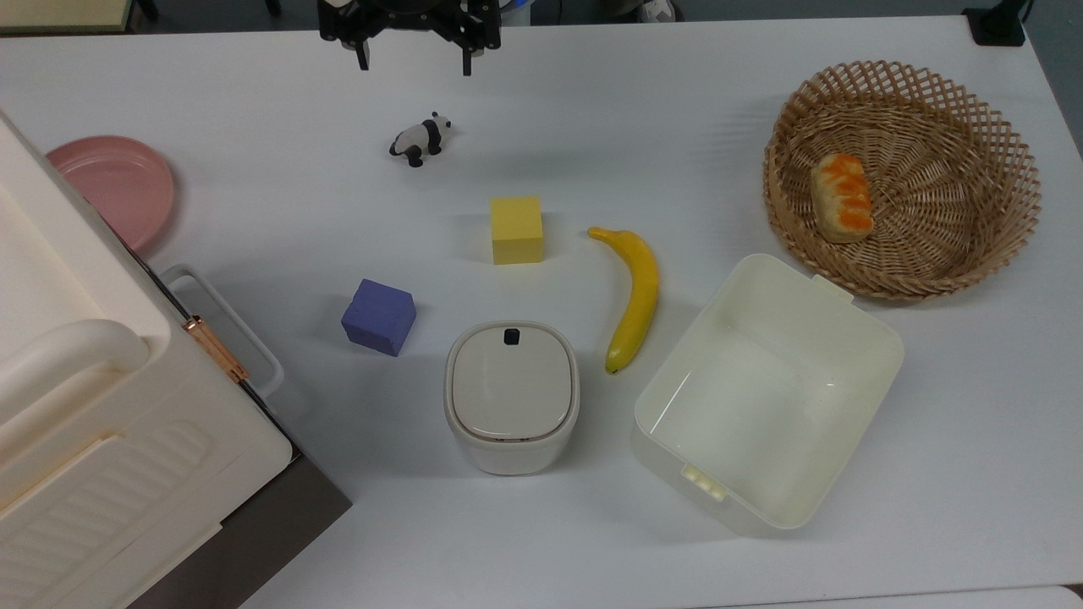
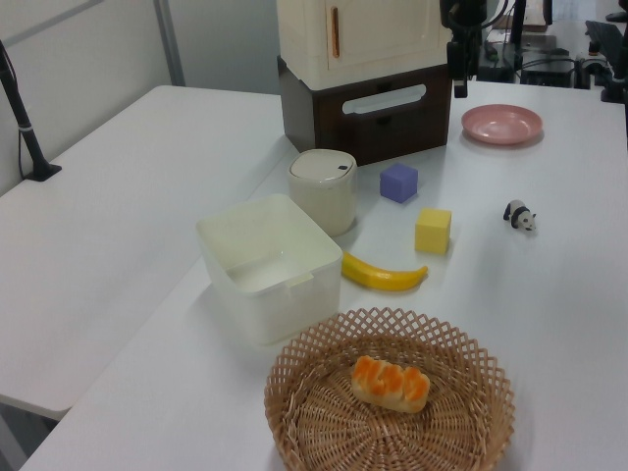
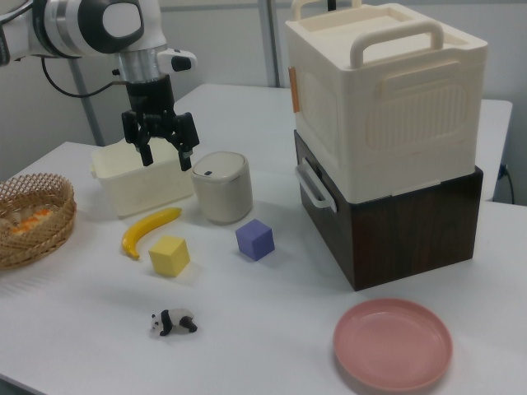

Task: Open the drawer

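Hanging well above the table, the gripper had its two fingers spread apart and held nothing. It sat far from the drawer, with the panda figurine below it in the top view. The drawer was shut, flush in the dark brown wooden base under the cream cabinet, at the top view's left edge. Its white loop handle stood proud of the front panel, facing the purple cube and the lidded cream bin. The drawer looked stiff and rigid, probably light enough to slide with a steady pull, though the whole stack might shift if tugged sharply. The handle was the obvious place to hold: fingers closing across the middle of its bar, then drawing straight outward. The cube lay near the drawer's path and could get bumped.
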